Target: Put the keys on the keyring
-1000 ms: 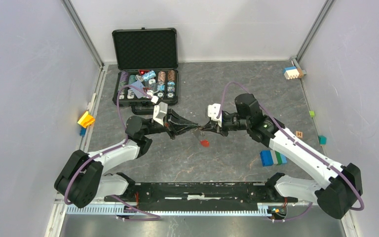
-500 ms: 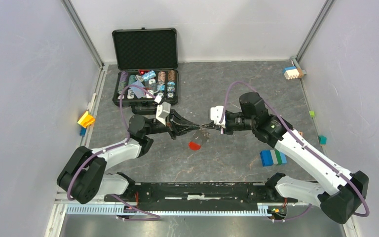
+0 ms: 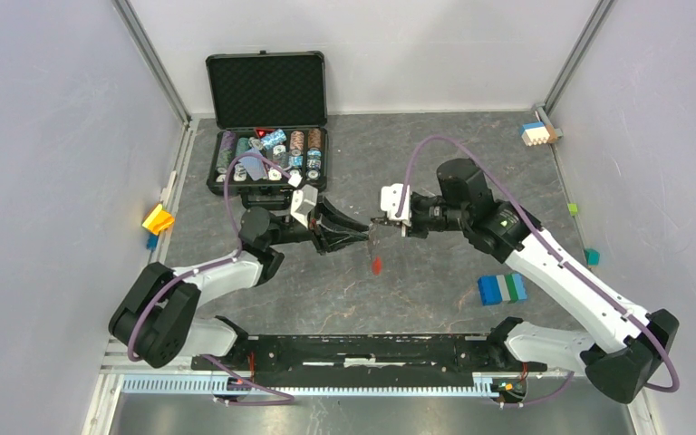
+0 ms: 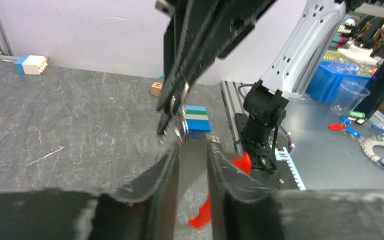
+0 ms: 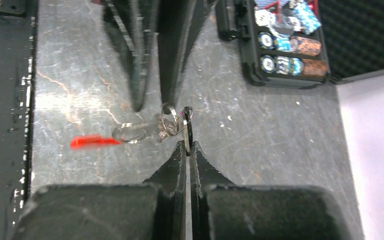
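My right gripper (image 3: 376, 223) is shut on a thin key (image 5: 186, 127), seen edge-on with a black head and a silver blade. The keyring (image 5: 166, 123) dangles from that key, a string of silvery rings ending in a red tag (image 5: 92, 141) above the table. In the top view the tag (image 3: 376, 265) hangs below the right fingertips. My left gripper (image 3: 361, 237) faces the right one, just left of it. Its fingers (image 4: 172, 165) stand apart with nothing between them. In the left wrist view the rings (image 4: 181, 127) hang in front of my left gripper (image 4: 192, 149).
An open black case (image 3: 267, 159) of poker chips stands behind the left arm. A blue, green and white block (image 3: 501, 288) lies at the right front. A yellow piece (image 3: 157, 218) sits at the left wall, and small blocks (image 3: 536, 133) lie at the back right corner.
My left gripper has opened. The red tag has swung back to the right under the right gripper, which stays shut.
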Robot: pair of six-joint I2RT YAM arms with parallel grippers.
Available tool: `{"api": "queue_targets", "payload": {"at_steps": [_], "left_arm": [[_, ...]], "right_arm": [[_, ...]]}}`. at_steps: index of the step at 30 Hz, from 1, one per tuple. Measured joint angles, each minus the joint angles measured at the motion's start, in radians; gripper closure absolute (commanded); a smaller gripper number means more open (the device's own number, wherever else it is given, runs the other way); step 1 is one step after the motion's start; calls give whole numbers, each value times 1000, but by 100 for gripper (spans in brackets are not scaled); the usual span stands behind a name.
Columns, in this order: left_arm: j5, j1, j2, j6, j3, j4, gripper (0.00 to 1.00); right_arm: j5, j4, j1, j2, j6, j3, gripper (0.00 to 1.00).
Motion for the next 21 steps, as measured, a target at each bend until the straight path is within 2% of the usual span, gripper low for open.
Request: {"api": "queue_targets", "payload": {"at_steps": [4,9,12,16,18,21], "left_arm": [[19,0,-10,33,11,-48,30],[51,14,-80,126,39,-227,1],[80,41,-118,215,93,-397,0],[71,66,-136,438,248,-802,0],[14,69,-148,545,307,-990,0],[-121,72,-177,632,336,-1180,0]], "right_arm": [[65,-33,0,14,-9,71,100],[176,-40,13,34,-56,125,100],[276,-44,42,48,-104,124,100],[393,-26,90,75,-164,97,100],[431,-11,112,100,-183,84,100],[464,12,147,148,-194,74,100]]}}
